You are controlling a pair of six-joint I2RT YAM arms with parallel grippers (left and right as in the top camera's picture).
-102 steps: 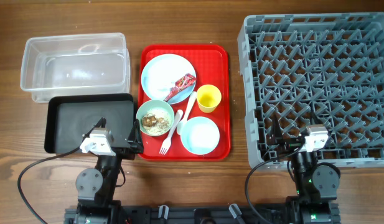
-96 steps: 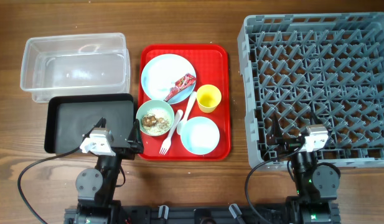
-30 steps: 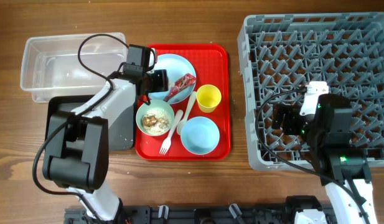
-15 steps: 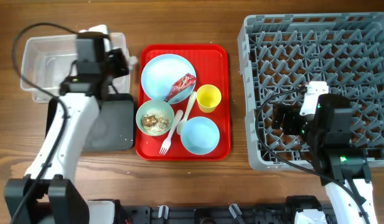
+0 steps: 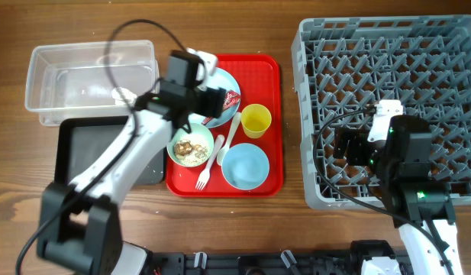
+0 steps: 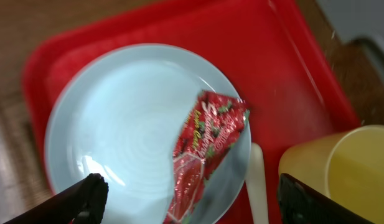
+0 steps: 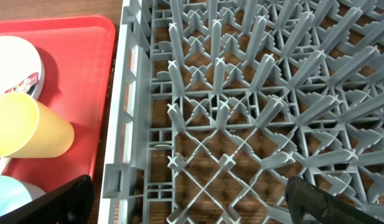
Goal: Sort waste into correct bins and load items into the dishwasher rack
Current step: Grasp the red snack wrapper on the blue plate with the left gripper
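The red snack wrapper (image 5: 230, 98) (image 6: 204, 149) lies on the right side of the pale blue plate (image 5: 228, 81) (image 6: 117, 130). My left gripper (image 5: 210, 103) (image 6: 192, 200) is open well above the plate, with nothing between its fingers. The pale green bowl (image 5: 191, 145) holds rice scraps. The pale blue bowl (image 5: 245, 166), yellow cup (image 5: 256, 120) (image 6: 353, 174), spoon (image 5: 230, 134) and fork (image 5: 205, 174) are on the tray. A small white lump (image 5: 120, 95), perhaps the tissue, lies in the clear tub (image 5: 75, 76). My right gripper (image 5: 346, 145) (image 7: 192, 202) is open and empty over the grey rack (image 5: 403, 76) (image 7: 241, 93).
The red serving tray (image 5: 269, 69) (image 7: 73, 68) sits between the bins and the rack. The black tray (image 5: 86, 149) lies in front of the clear tub, partly under my left arm. The rack's left wall stands close to the red tray.
My left arm has swung from over the clear tub back to the plate on the red tray. The right arm has not moved in the last second.
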